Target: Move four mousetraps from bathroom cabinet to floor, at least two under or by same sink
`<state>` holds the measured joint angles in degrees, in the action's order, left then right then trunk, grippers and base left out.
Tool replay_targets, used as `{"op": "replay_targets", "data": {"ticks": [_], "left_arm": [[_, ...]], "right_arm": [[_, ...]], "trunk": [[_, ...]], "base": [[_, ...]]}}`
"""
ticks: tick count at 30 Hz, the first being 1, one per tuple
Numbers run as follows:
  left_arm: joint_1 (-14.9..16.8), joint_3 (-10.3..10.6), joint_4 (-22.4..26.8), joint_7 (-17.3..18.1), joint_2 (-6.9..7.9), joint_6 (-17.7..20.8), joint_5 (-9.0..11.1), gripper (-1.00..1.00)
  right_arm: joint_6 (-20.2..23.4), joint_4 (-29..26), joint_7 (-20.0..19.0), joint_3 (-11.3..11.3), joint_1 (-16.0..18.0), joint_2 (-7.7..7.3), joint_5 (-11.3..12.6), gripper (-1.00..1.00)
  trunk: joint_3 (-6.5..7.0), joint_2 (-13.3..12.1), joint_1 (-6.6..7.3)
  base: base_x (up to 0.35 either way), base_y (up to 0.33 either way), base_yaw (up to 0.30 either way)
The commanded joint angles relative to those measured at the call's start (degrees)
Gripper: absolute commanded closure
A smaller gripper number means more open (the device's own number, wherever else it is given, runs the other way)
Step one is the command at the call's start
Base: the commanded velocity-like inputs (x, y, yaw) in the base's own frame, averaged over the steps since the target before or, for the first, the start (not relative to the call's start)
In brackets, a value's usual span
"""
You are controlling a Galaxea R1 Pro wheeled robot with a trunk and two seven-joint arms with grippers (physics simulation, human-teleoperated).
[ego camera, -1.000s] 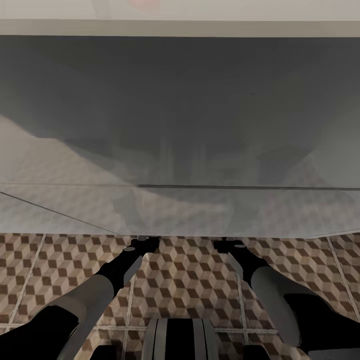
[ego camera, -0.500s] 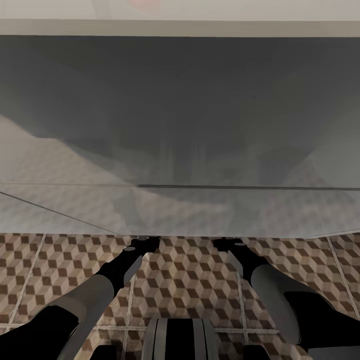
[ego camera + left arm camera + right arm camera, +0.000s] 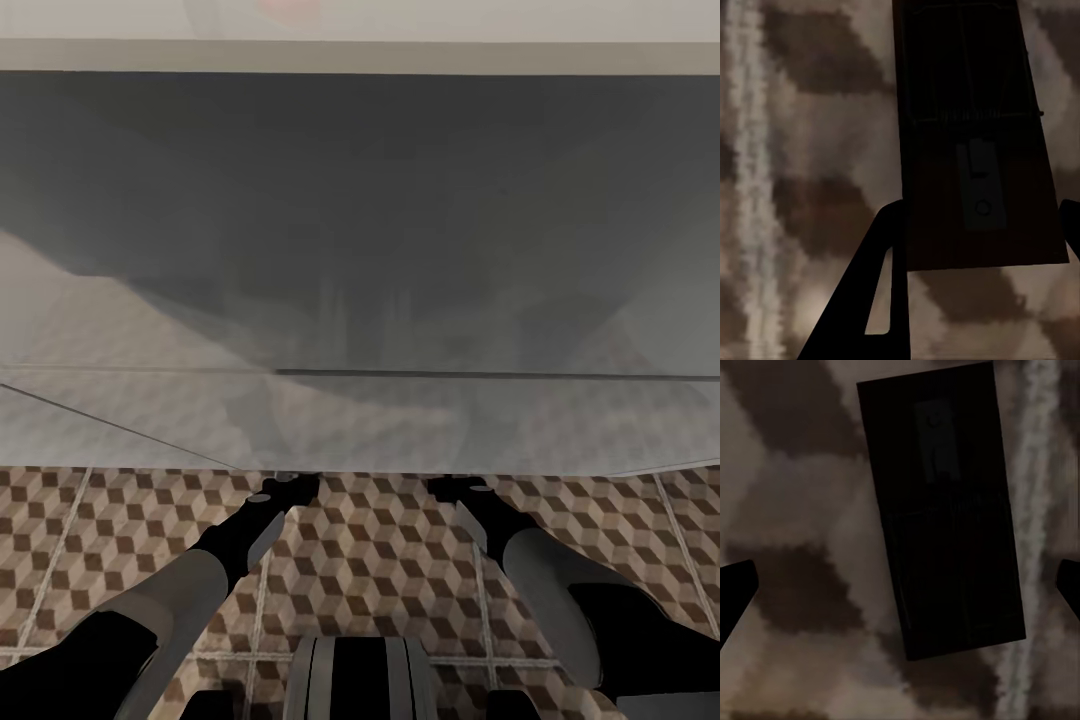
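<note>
In the left wrist view a brown wooden mousetrap [image 3: 975, 150] with dark metal parts sits between the fingers of my left gripper [image 3: 982, 217], which touch both its long edges just above the cube-pattern bathroom floor [image 3: 810, 187]. In the right wrist view a second mousetrap [image 3: 945, 510] lies flat on the floor tiles [image 3: 802, 502], and my right gripper [image 3: 904, 577] is open, its fingertips far out on both sides and apart from the trap. From the head, both arms reach forward and their wrists [image 3: 285, 490] [image 3: 452, 490] end at the lower edge of the sink's pale vanity [image 3: 360, 250]. The cabinet is in view.
The glossy grey-white vanity front spans the whole head view and hangs close over both hands. Patterned floor tiles [image 3: 380, 560] with pale grout lines stretch between the vanity and my base [image 3: 360, 680].
</note>
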<state>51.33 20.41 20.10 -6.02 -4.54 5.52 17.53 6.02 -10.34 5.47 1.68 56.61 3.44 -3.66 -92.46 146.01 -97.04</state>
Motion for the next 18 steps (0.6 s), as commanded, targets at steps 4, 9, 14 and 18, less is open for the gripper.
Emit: {"op": "replay_targets", "data": {"ticks": [4, 9, 14, 18], "left_arm": [[0.01, 0.5, -0.36, -0.42, 0.05, 1.58, 0.65, 1.0], [0.86, 0.51, -2.53, 1.85, 0.08, 3.29, 0.66, 1.0], [2.15, 0.49, -5.08, 3.4, 0.09, 3.59, 0.6, 1.0], [2.56, 0.44, -5.61, 3.68, 0.01, 3.69, 0.58, 1.0]], "right_arm": [[0.32, -0.12, 0.15, 0.15, -0.01, 0.02, -0.38, -1.0], [0.12, -0.12, 0.15, 0.1, -0.01, 0.06, -0.41, -1.0], [-0.06, -0.12, 0.15, 0.08, -0.01, 0.07, -0.53, -1.0], [-0.1, -0.12, 0.15, 0.02, -0.01, -0.02, -0.55, -1.0]], "trunk": [[-0.03, 0.01, 0.0], [-0.03, 0.01, 0.0], [-0.03, 0.01, 0.0], [-0.03, 0.01, 0.0]], "base": [[0.0, 0.0, 0.0], [0.0, 0.0, 0.0], [0.0, 0.0, 0.0], [0.0, 0.0, 0.0]]}}
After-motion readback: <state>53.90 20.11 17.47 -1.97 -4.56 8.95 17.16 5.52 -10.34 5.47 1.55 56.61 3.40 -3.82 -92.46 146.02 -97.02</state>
